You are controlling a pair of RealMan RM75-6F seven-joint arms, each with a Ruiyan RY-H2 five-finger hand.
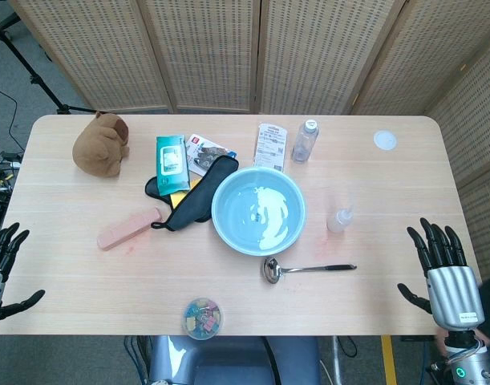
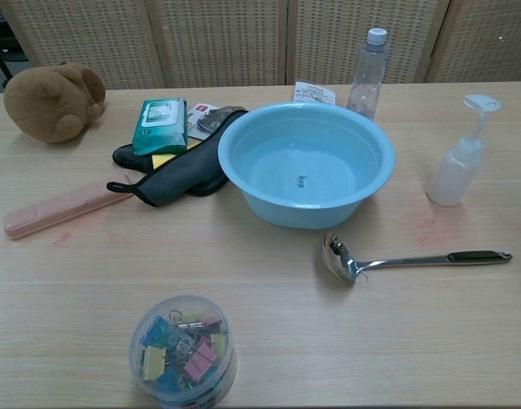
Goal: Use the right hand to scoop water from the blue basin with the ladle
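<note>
A light blue basin (image 1: 228, 233) (image 2: 243, 183) holding water sits mid-table. Just in front of it lies a metal ladle (image 1: 307, 268) (image 2: 396, 259), bowl to the left and black-tipped handle pointing right. My right hand (image 1: 443, 269) hovers open near the table's right front corner, fingers spread, well right of the ladle handle. At the left edge my left hand (image 1: 2, 265) is also open and holds nothing. Neither hand appears in the chest view.
A squeeze bottle (image 1: 338, 218) (image 2: 456, 170) stands right of the basin, a clear water bottle (image 1: 305, 140) (image 2: 367, 72) behind it. A dark pouch (image 1: 192, 195), wipes pack (image 1: 171, 160), plush toy (image 1: 103, 144), pink case (image 1: 128, 228) and a tub of clips (image 1: 202, 318) lie left and front.
</note>
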